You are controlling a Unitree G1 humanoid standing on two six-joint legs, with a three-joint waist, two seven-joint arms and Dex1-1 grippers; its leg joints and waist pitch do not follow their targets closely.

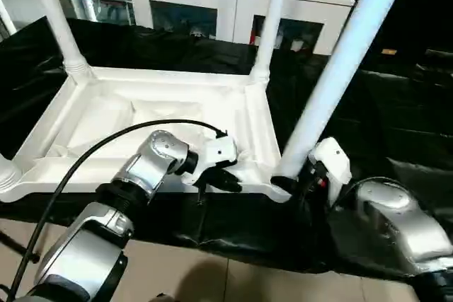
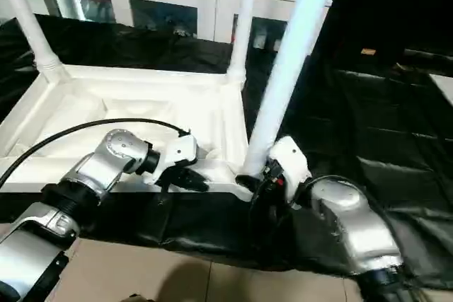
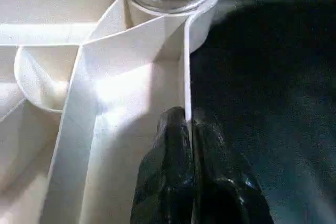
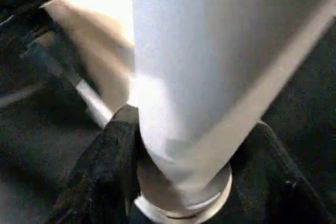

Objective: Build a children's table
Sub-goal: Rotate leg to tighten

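My left end effector [image 1: 216, 178] is pinched tight on the near rim wall of the upturned tabletop [image 1: 106, 122], I judge to steady it on the black-draped counter [image 1: 396, 104] while the last corner gets its leg. The tabletop is glossy white plastic, ribbed inside, with smooth tapered legs already standing in other corner sockets. My right end effector [image 4: 184, 171] has its black fingers against the base of the leaning leg [image 1: 340, 68], at the near right corner socket.
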